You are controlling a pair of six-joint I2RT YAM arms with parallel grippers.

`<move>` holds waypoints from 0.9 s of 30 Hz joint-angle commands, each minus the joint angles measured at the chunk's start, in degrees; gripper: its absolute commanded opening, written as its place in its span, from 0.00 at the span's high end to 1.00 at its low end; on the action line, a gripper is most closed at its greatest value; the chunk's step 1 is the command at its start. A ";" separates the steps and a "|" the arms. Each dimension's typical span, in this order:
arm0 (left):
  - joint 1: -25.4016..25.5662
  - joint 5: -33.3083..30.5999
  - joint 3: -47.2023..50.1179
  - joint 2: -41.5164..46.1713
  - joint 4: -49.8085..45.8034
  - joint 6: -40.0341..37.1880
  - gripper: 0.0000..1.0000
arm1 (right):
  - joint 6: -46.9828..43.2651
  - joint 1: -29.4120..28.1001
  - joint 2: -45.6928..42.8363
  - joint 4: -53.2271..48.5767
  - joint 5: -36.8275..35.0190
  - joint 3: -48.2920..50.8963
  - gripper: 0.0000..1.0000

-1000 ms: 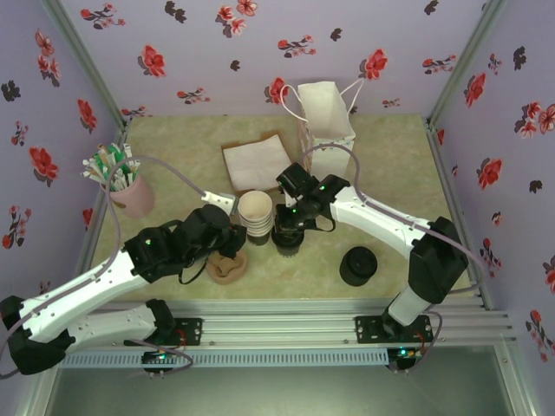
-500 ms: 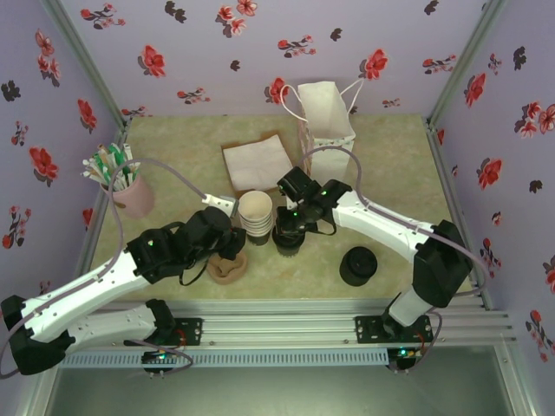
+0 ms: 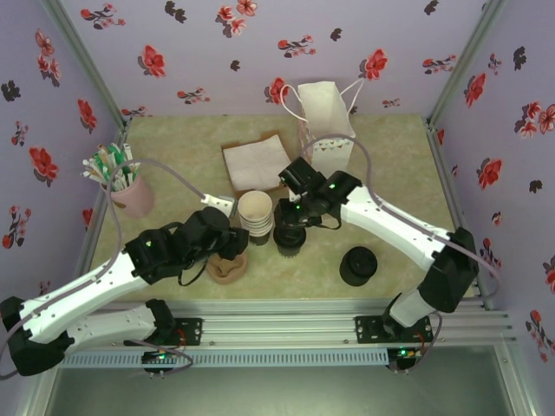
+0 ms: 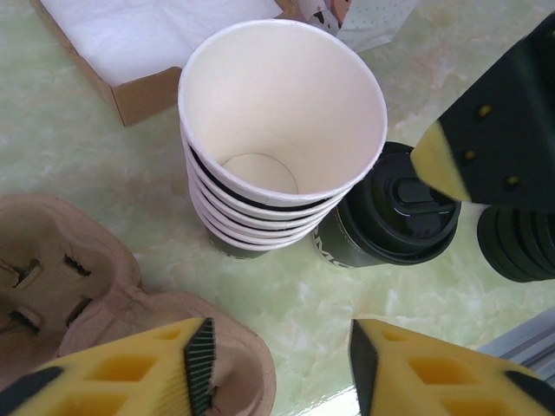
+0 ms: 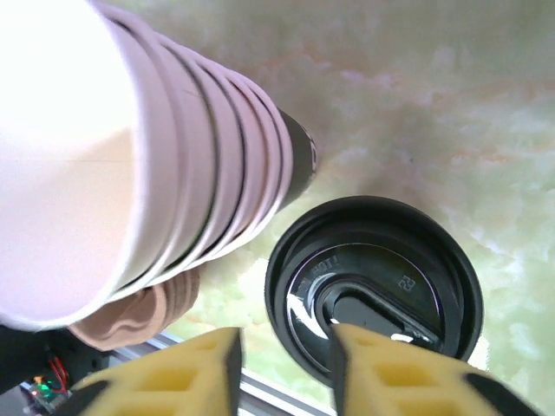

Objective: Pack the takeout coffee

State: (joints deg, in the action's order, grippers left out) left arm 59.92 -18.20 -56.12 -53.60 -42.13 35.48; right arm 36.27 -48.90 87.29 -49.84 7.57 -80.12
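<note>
Seen from above, the takeout coffee (image 3: 289, 236), a dark paper cup under a black lid, stands near the middle of the desk (image 3: 390, 173), just right of a stack of empty cups (image 3: 255, 212) and well left of a pile of spare lids (image 3: 357, 265). It will likely handle as a light thing with thin walls that dent under a hard squeeze, and the smooth pressed-on lid would probably slip or pop if lifted by it alone. The best hold looks like a gentle grip on the cup wall just below the lid rim, from the right side, clear of the stack. The right arm reaches in from the near right with its wrist bent down over the coffee. The right gripper (image 5: 282, 364) hangs over the lid with its jaws narrowly apart, gripping nothing, though whether a tip grazes the lid is hard to tell. The left arm reaches in from the near left. The left gripper (image 4: 277, 364) is parted wider and empty, near the stack, beside a pulp cup carrier (image 4: 87, 286).
</note>
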 commanded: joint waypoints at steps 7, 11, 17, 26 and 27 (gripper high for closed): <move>-6.81 1.75 -1.81 6.43 -6.13 -0.72 0.22 | -1.51 -1.36 -10.53 -2.87 -7.91 4.83 0.32; -11.00 6.18 -0.72 9.85 -7.39 -0.55 0.08 | -1.67 -1.53 -14.71 -2.90 -9.69 8.85 0.20; -14.96 12.40 1.73 12.24 -7.21 0.82 0.01 | -2.08 -1.77 -19.20 -2.52 -11.32 12.85 0.01; -21.34 21.72 4.04 12.00 -3.26 1.28 0.01 | -3.44 -1.79 -19.55 -0.11 -9.82 14.62 0.01; -22.37 22.78 4.14 11.82 -2.92 1.26 0.01 | -3.65 -1.73 -19.07 -0.01 -9.86 14.23 0.01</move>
State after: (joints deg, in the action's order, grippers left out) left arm 39.64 -0.19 -52.45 -41.56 -47.18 36.12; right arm 33.95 -50.26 67.57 -51.29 -1.74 -65.89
